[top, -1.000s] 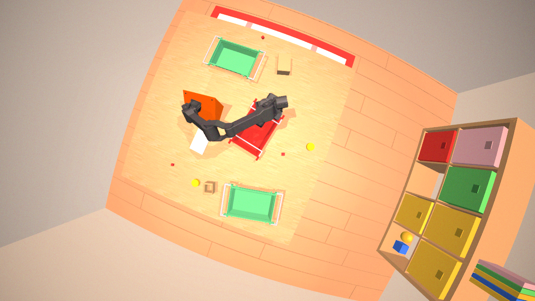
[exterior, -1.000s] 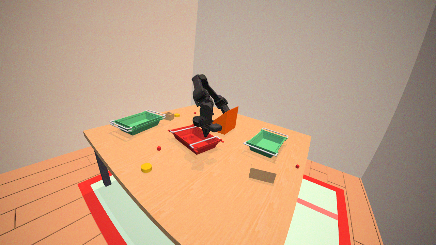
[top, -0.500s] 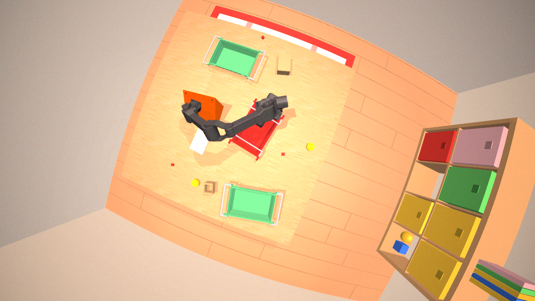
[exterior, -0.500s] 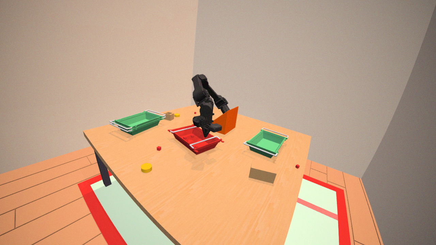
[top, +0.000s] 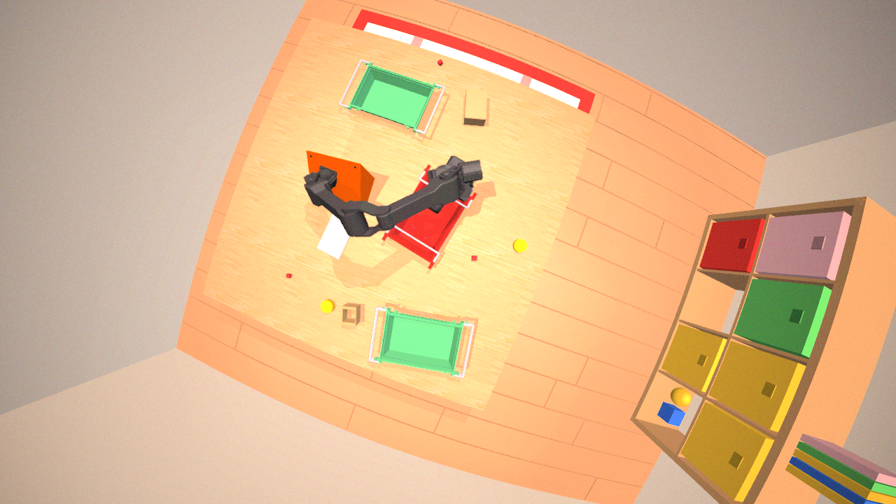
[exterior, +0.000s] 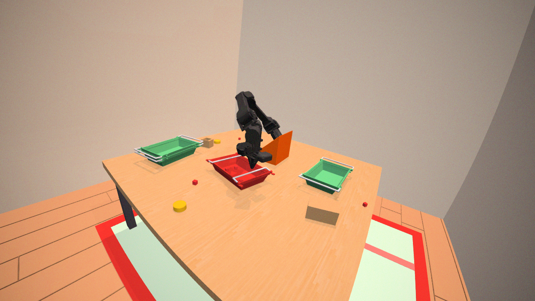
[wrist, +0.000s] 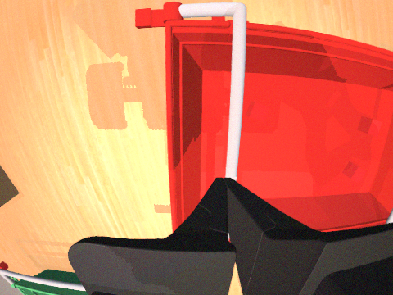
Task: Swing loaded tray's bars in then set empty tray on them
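Observation:
The red tray (top: 448,227) (exterior: 258,181) (wrist: 169,102) stands mid-table with several small red blocks (exterior: 235,168) (wrist: 365,124) inside. Its near bar (exterior: 243,176) (wrist: 237,90) and its far bar (top: 416,241) (exterior: 224,159) both lie inward across the top. My gripper (exterior: 253,167) (wrist: 222,185) is shut, empty, tips down right over the near bar, hiding part of it; contact cannot be told. One empty green tray (top: 391,100) (exterior: 327,175) and another empty green tray (top: 421,343) (exterior: 170,149) stand on either side, their bars swung out.
An orange wedge (exterior: 282,149) stands by the arm's base. A tan block (top: 475,108) (exterior: 321,214) is near one green tray, a hollow box (exterior: 207,143) near the other. Yellow discs (top: 519,246) (top: 327,306) and loose red cubes (top: 474,257) (top: 439,61) (top: 288,276) lie around.

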Available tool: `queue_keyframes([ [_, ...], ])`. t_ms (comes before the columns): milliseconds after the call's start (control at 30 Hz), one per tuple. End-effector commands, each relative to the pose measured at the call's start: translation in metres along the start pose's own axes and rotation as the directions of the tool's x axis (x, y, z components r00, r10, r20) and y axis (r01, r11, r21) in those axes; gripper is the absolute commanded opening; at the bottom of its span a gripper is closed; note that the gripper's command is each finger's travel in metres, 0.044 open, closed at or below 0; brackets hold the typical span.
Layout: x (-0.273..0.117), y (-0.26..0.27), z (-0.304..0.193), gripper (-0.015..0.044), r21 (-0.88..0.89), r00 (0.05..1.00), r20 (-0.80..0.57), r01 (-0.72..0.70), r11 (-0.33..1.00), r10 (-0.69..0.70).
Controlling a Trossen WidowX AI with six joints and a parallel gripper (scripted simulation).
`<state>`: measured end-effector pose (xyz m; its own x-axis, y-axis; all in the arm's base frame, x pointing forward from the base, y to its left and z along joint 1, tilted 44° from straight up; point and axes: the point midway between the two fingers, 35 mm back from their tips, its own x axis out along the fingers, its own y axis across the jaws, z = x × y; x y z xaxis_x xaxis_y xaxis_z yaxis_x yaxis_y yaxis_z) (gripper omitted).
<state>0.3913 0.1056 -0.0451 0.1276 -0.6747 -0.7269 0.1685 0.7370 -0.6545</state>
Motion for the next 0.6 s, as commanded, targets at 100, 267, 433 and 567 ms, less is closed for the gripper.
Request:
queue_keyframes([
  [100,0.000,0.000,0.000,0.0105,0.000,1.000,0.000,0.000,1.000,0.000],
  [267,-0.014,0.001,0.001,0.0236,0.000,1.000,0.000,-0.001,1.000,0.001],
  [433,-0.072,0.000,0.000,0.0368,-0.001,1.000,-0.001,-0.003,1.000,0.003],
  [567,-0.062,0.009,-0.008,0.0440,-0.011,1.000,-0.004,-0.004,1.000,0.004],
])
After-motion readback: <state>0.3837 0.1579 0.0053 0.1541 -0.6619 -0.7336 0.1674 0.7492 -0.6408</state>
